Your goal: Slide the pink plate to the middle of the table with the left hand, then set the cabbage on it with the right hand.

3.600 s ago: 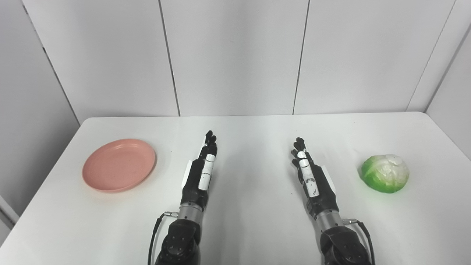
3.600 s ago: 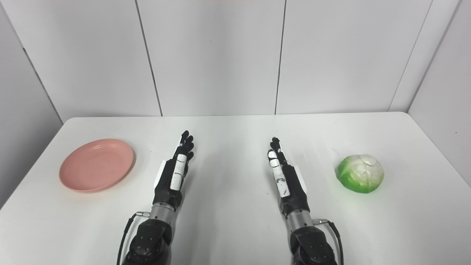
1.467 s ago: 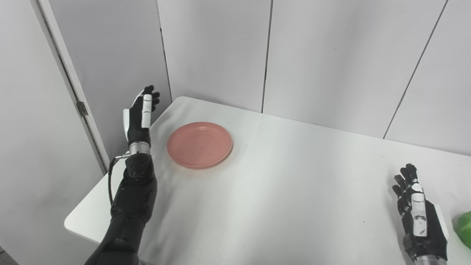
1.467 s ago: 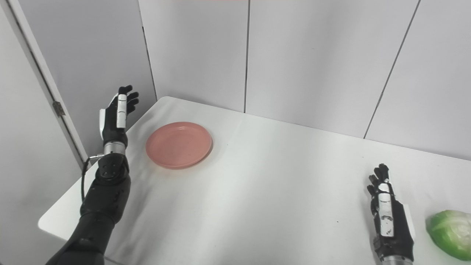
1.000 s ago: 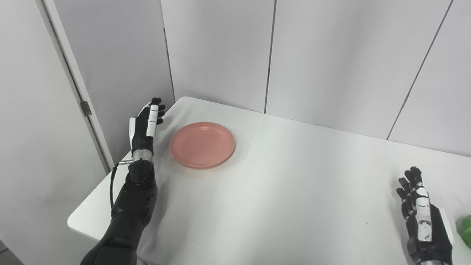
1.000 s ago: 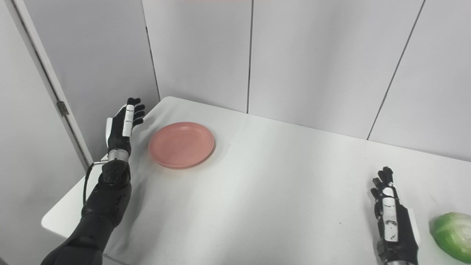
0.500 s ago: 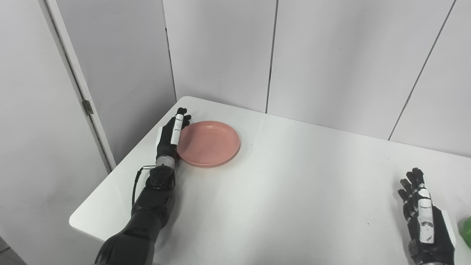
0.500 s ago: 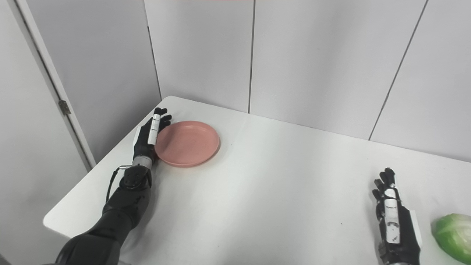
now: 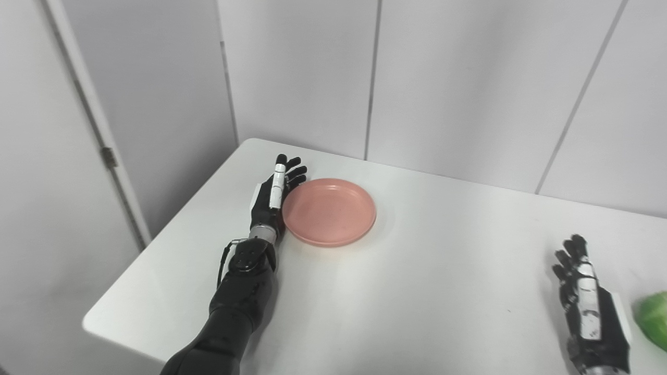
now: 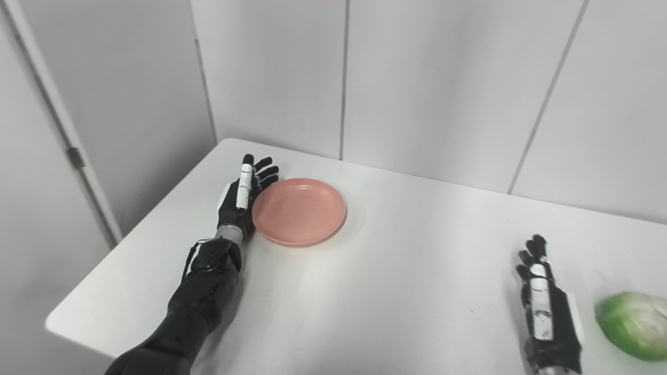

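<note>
The pink plate (image 9: 329, 211) lies flat on the white table (image 9: 417, 291), left of its middle. My left hand (image 9: 272, 196) stands on edge against the plate's left rim, fingers straight and apart, holding nothing. At the lower right my right hand (image 10: 545, 314) is held open above the table, fingers stretched forward. The green cabbage (image 10: 631, 325) sits just right of that hand, a small gap between them, partly cut off by the picture's edge in the left eye view.
Grey wall panels (image 9: 443, 78) stand close behind the table's far edge. A door with a hinge (image 9: 108, 156) is off the table's left side. The table's left corner and near-left edge (image 9: 120, 333) lie close to my left arm.
My left hand came in from the table's left edge, met the plate's left rim and pushed the plate a little to the right. The right hand stayed put. The camera shifted slightly.
</note>
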